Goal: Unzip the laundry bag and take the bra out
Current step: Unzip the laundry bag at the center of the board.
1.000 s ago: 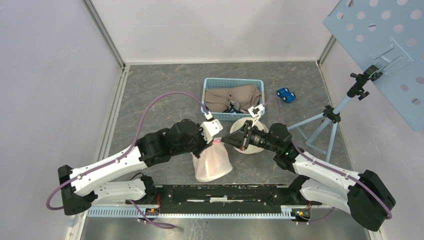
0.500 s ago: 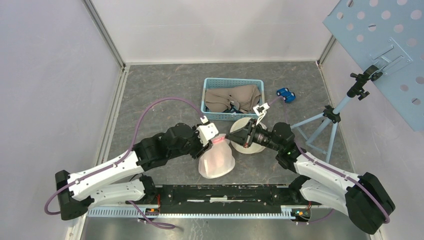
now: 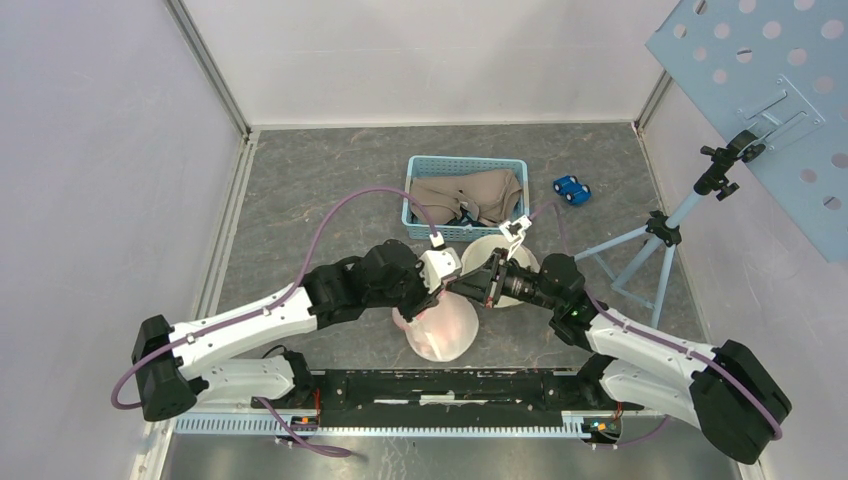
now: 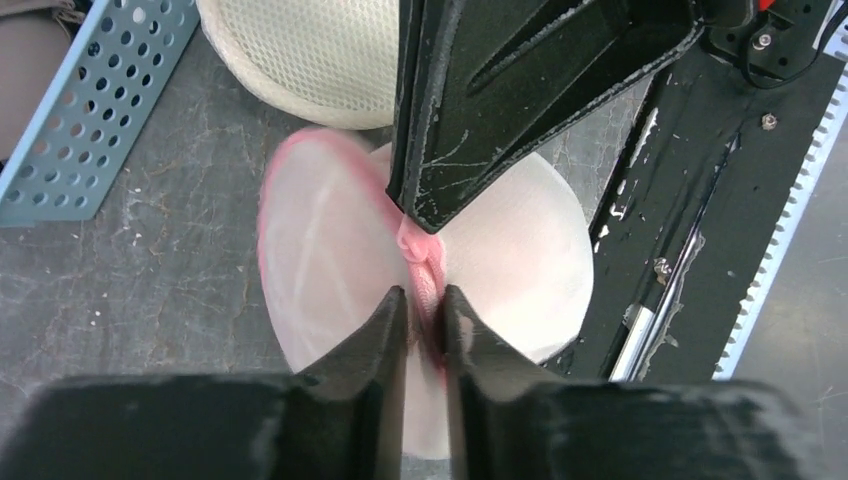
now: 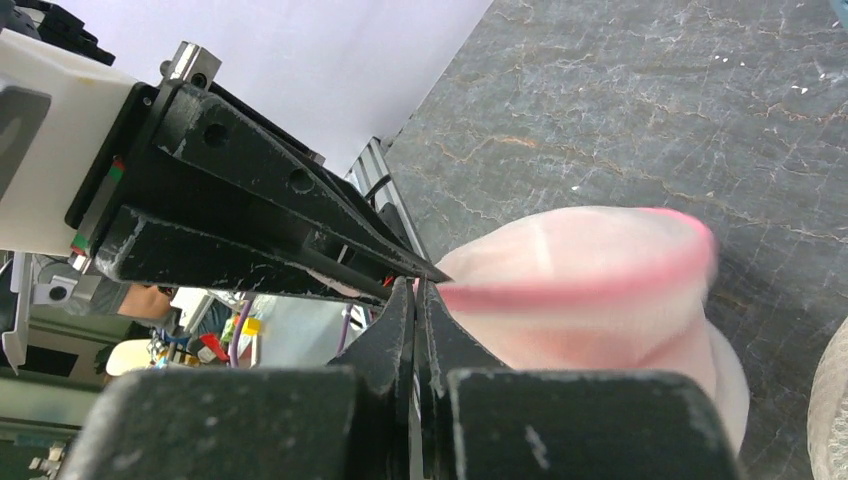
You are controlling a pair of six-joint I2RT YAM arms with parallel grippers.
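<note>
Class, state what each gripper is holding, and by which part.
Both the left gripper and the right gripper pinch the laundry bag by its pink edge, close together.

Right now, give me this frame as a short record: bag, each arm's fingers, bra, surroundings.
laundry bag: white mesh, pink trim, hanging between both arms
left fingers: pinching the pink trim
right fingers: shut on the same trim, just beyond the left pair
zip: cannot tell if open
bra: not discernible
behind: blue basket of beige fabric; blue toy car to its right
</note>
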